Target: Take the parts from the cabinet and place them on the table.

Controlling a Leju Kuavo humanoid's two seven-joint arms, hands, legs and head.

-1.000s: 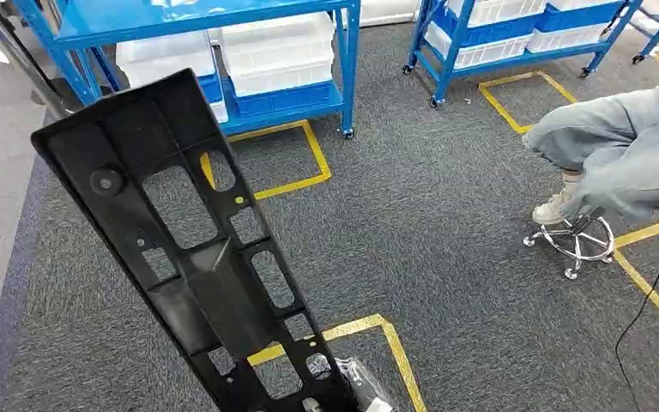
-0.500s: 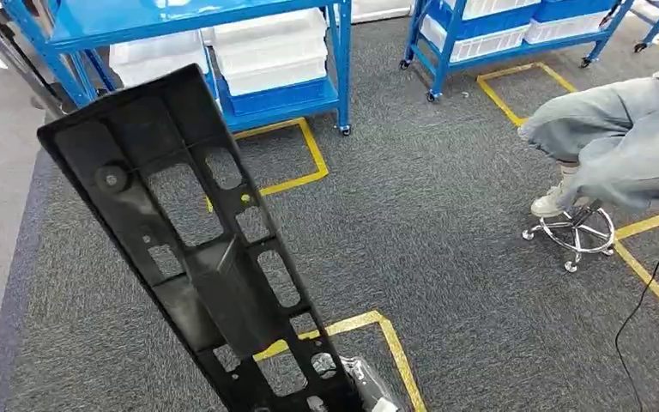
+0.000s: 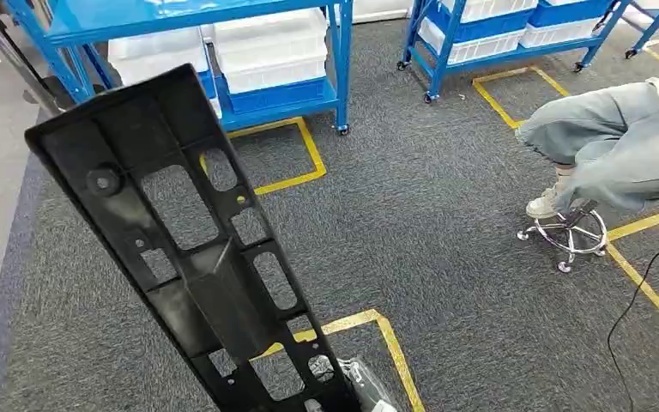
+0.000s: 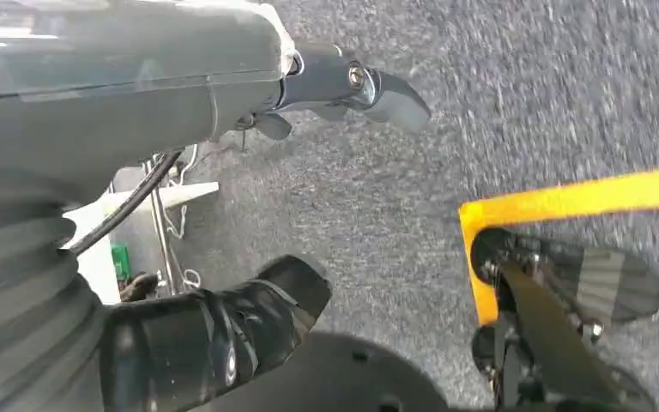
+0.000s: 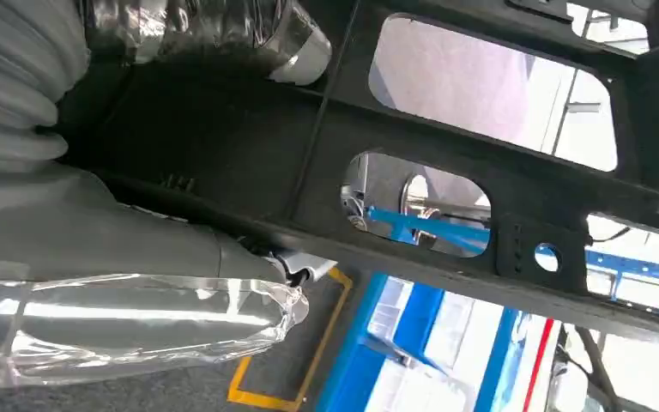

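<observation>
The right hand (image 5: 180, 257) grips the long black panel (image 3: 180, 249) at its near end, slanted above the carpet (image 3: 446, 257). The left hand (image 4: 223, 215) hangs released, fingers (image 4: 377, 86) apart. Beyond, blue racks (image 3: 339, 64) carry stacked white bins (image 3: 270, 51); their contents are hidden.

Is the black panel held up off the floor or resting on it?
Held up: the black panel rises tilted above the carpet, gripped by the right robot hand.

The right hand (image 5: 137, 249) grips a black slotted panel (image 5: 446, 146).
</observation>
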